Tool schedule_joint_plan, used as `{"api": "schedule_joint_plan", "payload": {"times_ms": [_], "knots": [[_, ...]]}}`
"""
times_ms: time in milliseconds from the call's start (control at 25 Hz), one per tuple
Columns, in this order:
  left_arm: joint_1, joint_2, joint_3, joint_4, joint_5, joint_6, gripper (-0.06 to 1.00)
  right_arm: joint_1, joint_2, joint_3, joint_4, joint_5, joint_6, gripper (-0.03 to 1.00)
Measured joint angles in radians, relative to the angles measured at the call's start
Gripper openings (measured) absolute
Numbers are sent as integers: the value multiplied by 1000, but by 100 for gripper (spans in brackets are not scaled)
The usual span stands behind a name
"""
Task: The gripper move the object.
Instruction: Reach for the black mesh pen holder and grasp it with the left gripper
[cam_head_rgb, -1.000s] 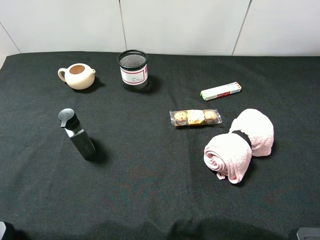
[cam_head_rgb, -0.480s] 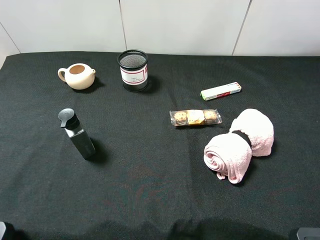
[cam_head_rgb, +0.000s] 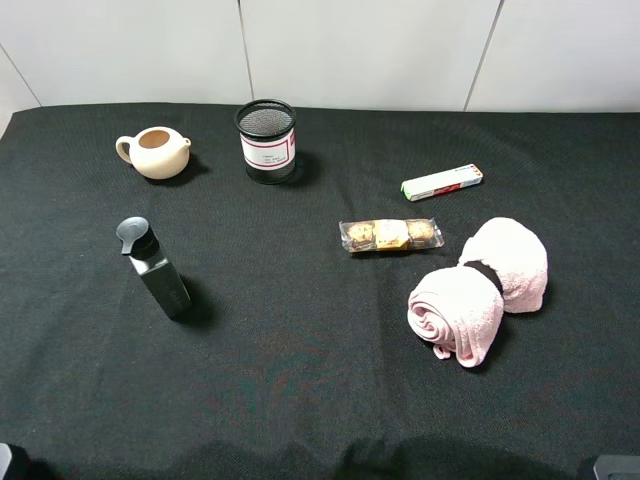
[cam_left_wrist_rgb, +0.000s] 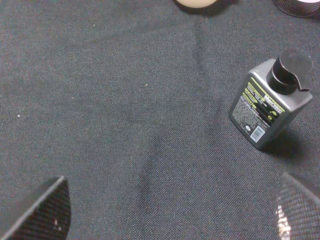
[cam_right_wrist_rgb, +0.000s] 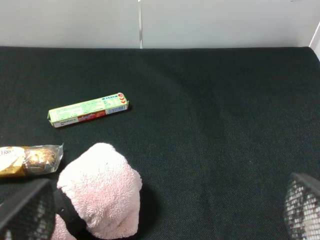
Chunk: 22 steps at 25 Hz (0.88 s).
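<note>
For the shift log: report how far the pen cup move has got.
Done: nothing shows as done. The pen cup stands upright at the back of the table, beside the teapot, with no gripper near it. In hand: nothing; the left gripper and right gripper are both open and empty. Left: reaching the cup, gripping it and moving it.

Illumination: diffuse, from above and left in the exterior high view. The pen cup (cam_head_rgb: 266, 140) and bottle (cam_head_rgb: 160, 275) cast short, soft shadows rightward on the matte desk (cam_head_rgb: 320, 400). Left wrist view: dim, grainy; left hand (cam_left_wrist_rgb: 167, 207) fingers (cam_left_wrist_rgb: 40, 212) blurred. Right wrist view: wall (cam_right_wrist_rgb: 225, 22) bright; right hand (cam_right_wrist_rgb: 164, 210) fingers (cam_right_wrist_rgb: 25, 212) out of focus.
</note>
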Motion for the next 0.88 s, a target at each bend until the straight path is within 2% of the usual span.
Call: {"api": "schedule_joint_plan", "payload": {"times_ms": [880], "knots": [[0, 0, 0, -7, -1, 0, 85, 0, 0, 0, 0, 0, 0, 69]]}}
